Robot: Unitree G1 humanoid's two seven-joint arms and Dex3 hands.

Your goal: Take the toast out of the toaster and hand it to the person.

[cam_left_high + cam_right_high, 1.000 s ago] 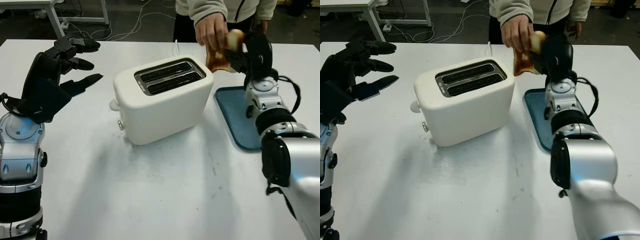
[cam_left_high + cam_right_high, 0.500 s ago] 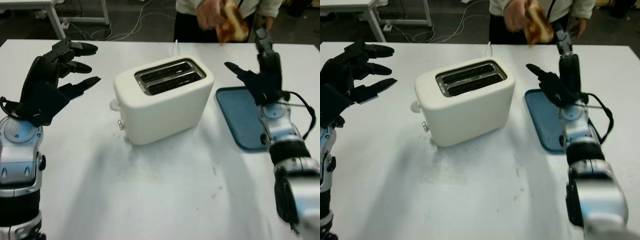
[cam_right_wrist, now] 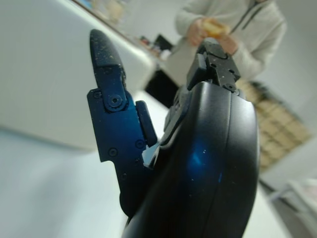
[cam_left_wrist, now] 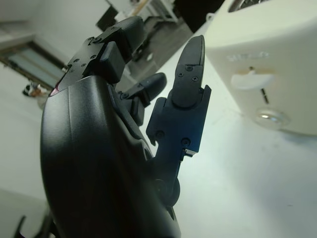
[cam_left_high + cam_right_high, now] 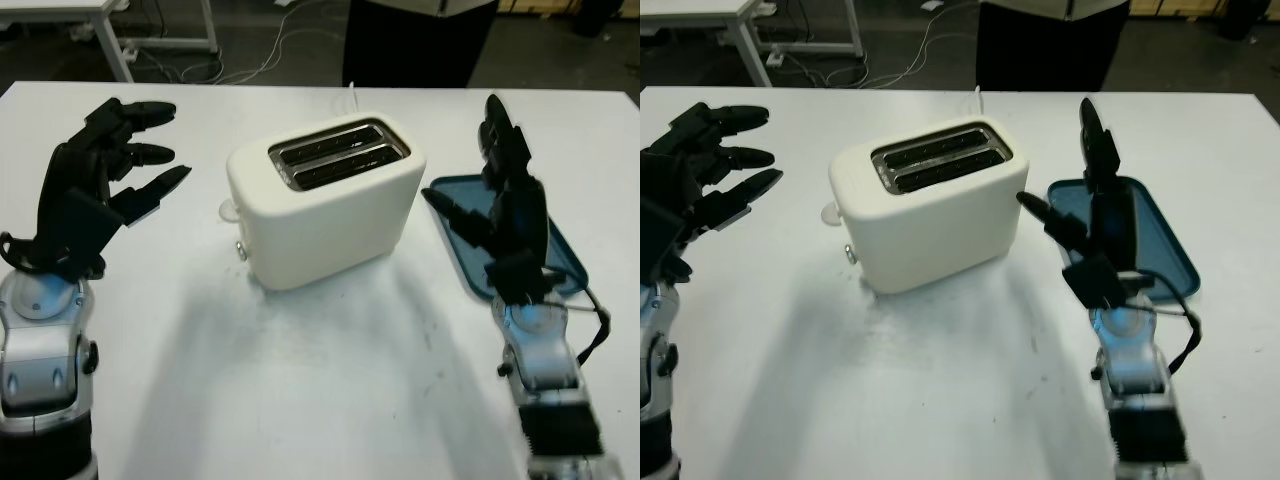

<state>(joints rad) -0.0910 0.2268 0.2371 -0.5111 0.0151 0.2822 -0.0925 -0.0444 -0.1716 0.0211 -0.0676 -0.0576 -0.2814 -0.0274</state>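
The white two-slot toaster (image 5: pixel 325 195) stands mid-table, and I see no bread in its slots. The toast (image 3: pixel 214 27) is in the hands of the person (image 3: pixel 233 34) standing beyond the table's far edge. My right hand (image 5: pixel 495 190) is raised and open over the near left part of the blue tray (image 5: pixel 560 250), to the right of the toaster. On the toaster's left my left hand (image 5: pixel 110 175) hangs open above the table.
The toaster's lever and knob (image 4: pixel 267 116) face my left hand. Its white cord (image 5: pixel 352 92) runs off the far edge. A white desk (image 5: pixel 90 10) and floor cables lie beyond the table.
The person took the toast from my right hand and drew back. My right hand opened and pulled back toward me over the tray. The left hand barely moved.
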